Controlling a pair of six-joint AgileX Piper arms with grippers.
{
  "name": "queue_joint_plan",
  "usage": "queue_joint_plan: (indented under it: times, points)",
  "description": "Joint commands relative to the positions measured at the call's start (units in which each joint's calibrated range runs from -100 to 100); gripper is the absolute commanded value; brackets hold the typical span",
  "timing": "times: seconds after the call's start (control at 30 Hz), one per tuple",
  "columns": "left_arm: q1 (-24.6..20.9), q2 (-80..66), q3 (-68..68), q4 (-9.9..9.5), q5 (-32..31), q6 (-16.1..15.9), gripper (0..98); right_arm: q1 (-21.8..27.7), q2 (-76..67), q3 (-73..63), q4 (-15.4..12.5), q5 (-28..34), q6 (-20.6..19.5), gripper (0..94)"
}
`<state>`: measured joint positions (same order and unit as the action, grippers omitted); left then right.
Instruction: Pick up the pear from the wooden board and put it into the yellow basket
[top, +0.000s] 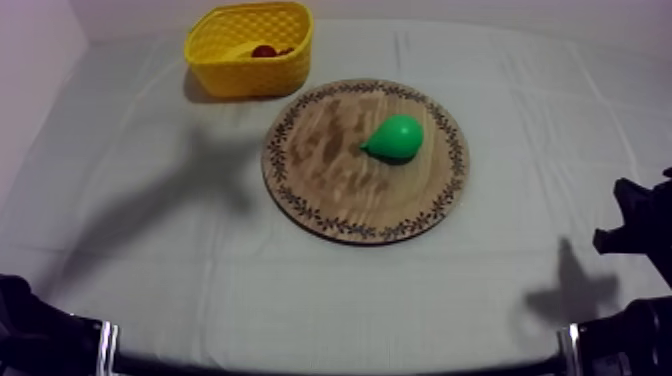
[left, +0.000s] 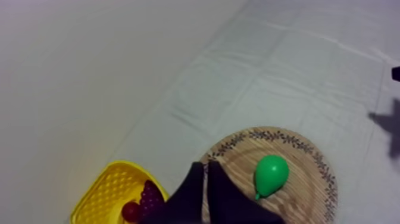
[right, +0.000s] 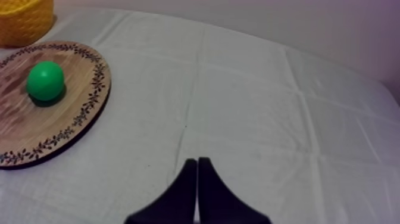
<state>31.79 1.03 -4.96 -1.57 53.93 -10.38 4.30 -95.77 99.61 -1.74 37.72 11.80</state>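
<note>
On the wooden board (top: 300, 195), toward its right side as I look down from above, the green pear (top: 395, 137) lies on its side with its narrow end pointing in toward the board's middle. The yellow basket (top: 250, 70) stands just beyond the board's far left rim, near it but not touching. It already holds a small red fruit (top: 264, 51) and, from my left wrist camera, a bunch of grapes (left: 150, 199).

My left gripper (left: 205, 170) has its two fingers pressed together into a wedge, holding nothing. It hangs high up, off to the left of the board. My right gripper (right: 197, 164) is likewise closed on nothing, over bare cloth (right: 268, 119) well off to the board's side.

The pear looks like smooth, glossy toy plastic, so I judge it light, stiff and rather slippery. Being round, it may roll if I nudge it. I would open the left fingers wide and come down across the broad belly, one finger on each flank. I would not take the tapering neck, where the fingers could squeeze it out sideways.
</note>
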Motion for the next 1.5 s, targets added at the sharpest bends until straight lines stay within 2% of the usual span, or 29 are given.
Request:
queue_joint_plan:
  times: [0.0, 0.2, 0.37, 0.47, 0.6, 0.8, 0.9, 1.13, 1.47]
  points:
    - [1.16, 2.14, -0.59, -0.36, -0.23, 0.05, 0.0, -0.01, 0.01, 0.05, 0.01, 0.02, 0.00, 0.5]
    - [3.72, 8.87, -2.11, -2.24, -0.39, 1.93, 0.0, -0.01, 0.01, 0.05, 0.01, 0.02, 0.00, 0.5]
    - [4.23, 14.10, -4.33, -2.21, 0.67, 2.15, 2.6, -0.01, 0.01, 0.05, 0.01, 0.02, 0.00, 0.5]
    - [4.36, 16.51, -5.57, -2.16, 0.85, 2.22, 7.9, -0.01, 0.01, 0.05, 0.01, 0.02, 0.00, 0.5]
    - [4.47, 18.90, -7.39, -2.43, 1.81, 2.89, 26.5, -0.01, 0.01, 0.05, 0.01, 0.02, 0.00, 0.5]
    - [4.39, 21.62, -10.68, -3.10, 6.73, 3.40, 77.1, -0.01, 0.01, 0.05, 0.01, 0.02, 0.00, 0.5]
    - [4.33, 22.78, -12.18, -3.04, 10.44, 2.72, 89.5, -0.01, 0.01, 0.05, 0.01, 0.02, 0.00, 0.5]
    - [4.46, 25.65, -11.87, -2.88, 12.15, 1.70, 95.4, -0.01, 0.01, 0.05, 0.01, 0.02, 0.00, 0.5]
    - [5.86, 33.25, -9.78, -3.78, 7.45, 1.38, 94.1, -0.01, 0.01, 0.05, 0.01, 0.02, 0.00, 0.5]
